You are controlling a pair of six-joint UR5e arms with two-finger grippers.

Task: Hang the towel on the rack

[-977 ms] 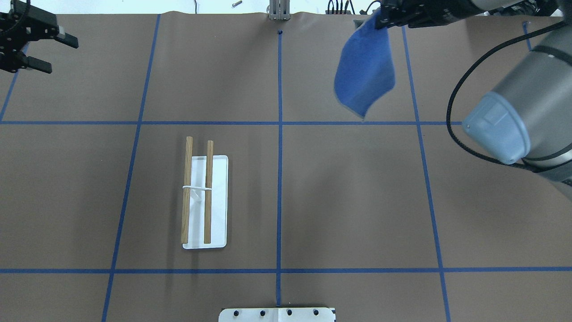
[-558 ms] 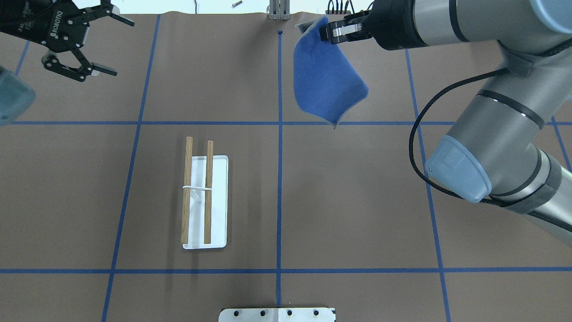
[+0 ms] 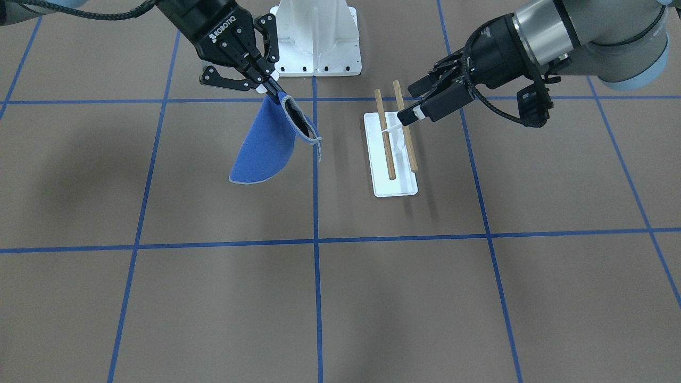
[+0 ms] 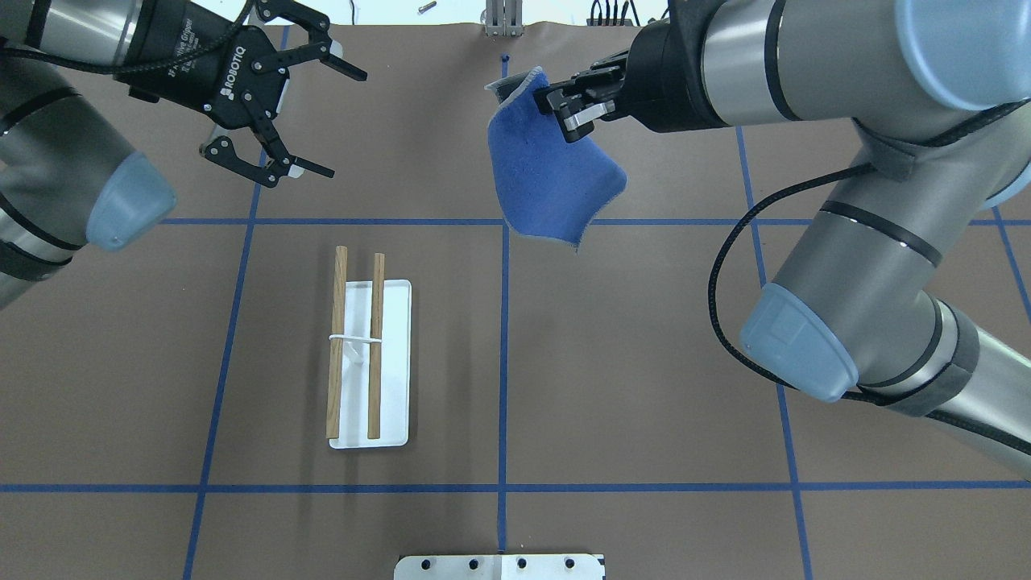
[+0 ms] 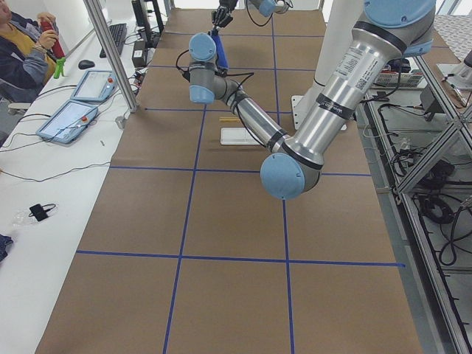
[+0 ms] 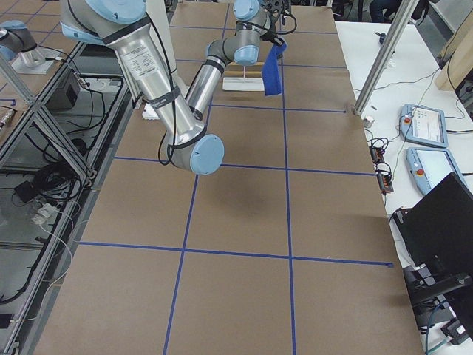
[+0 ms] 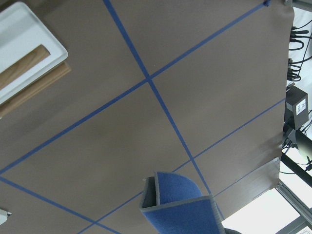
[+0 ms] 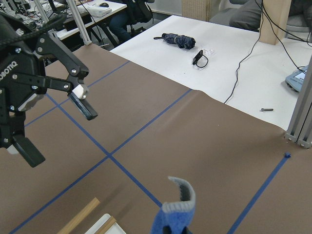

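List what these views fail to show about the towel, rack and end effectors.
- Overhead view: the right end effector hides the towel's pinched corner.
- Right wrist view: the bottom edge cuts off the towel below its top fold.
- Left wrist view: the top-left corner cuts off most of the rack.
- Front-facing view: the left end effector covers part of the rack.
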